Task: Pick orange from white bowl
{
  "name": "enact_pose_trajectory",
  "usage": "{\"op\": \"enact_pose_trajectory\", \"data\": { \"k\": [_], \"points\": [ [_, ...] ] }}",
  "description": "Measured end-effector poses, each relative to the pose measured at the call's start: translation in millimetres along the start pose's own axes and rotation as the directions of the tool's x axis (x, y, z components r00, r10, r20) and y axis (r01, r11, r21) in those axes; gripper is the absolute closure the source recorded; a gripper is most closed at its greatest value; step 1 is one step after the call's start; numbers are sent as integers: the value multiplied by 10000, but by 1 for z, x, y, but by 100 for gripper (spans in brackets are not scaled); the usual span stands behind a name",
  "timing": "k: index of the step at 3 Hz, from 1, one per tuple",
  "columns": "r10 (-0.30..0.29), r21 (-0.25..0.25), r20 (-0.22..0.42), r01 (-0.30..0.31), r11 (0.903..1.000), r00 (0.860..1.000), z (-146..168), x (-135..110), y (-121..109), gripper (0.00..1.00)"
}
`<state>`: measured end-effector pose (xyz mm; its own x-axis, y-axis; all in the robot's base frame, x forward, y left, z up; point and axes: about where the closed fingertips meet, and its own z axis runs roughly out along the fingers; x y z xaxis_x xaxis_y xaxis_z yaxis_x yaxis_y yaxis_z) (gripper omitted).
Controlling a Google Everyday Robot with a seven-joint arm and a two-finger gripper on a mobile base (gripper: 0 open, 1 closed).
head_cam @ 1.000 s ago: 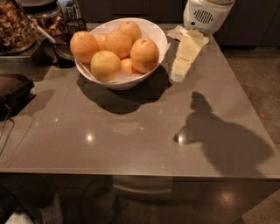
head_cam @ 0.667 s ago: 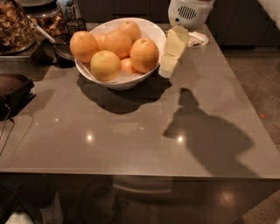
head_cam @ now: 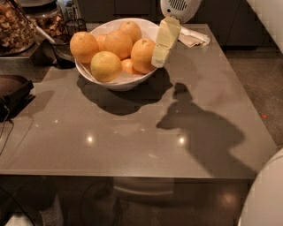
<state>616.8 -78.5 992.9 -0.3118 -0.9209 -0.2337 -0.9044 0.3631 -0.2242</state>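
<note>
The white bowl stands at the back left of the grey table and holds several oranges. The large deep-orange orange sits at the bowl's right side. A paler yellowish fruit lies at the front, with a small half-hidden orange between the two. My gripper, cream fingers under a white wrist, hangs over the bowl's right rim, right beside the orange.
A napkin with a white utensil lies behind the gripper. Jars of dried food and a dark cup stand at the back left. A black appliance sits at the left edge. A white robot part fills the bottom right.
My gripper has moved left from the napkin area to the bowl's right rim, close against the right-hand orange. Its shadow on the table has shifted left too.
</note>
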Motion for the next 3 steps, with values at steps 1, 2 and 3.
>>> {"op": "enact_pose_trajectory", "data": {
  "k": [1,2,3],
  "points": [
    [-128,-28,402,129,9999,9991,2,-11,-2,0],
    [-467,-180,565,477,9987,9973,9,-25,0,0],
    [-663,-291,535,679,9973,9964,15,-33,0,4]
  ]
}}
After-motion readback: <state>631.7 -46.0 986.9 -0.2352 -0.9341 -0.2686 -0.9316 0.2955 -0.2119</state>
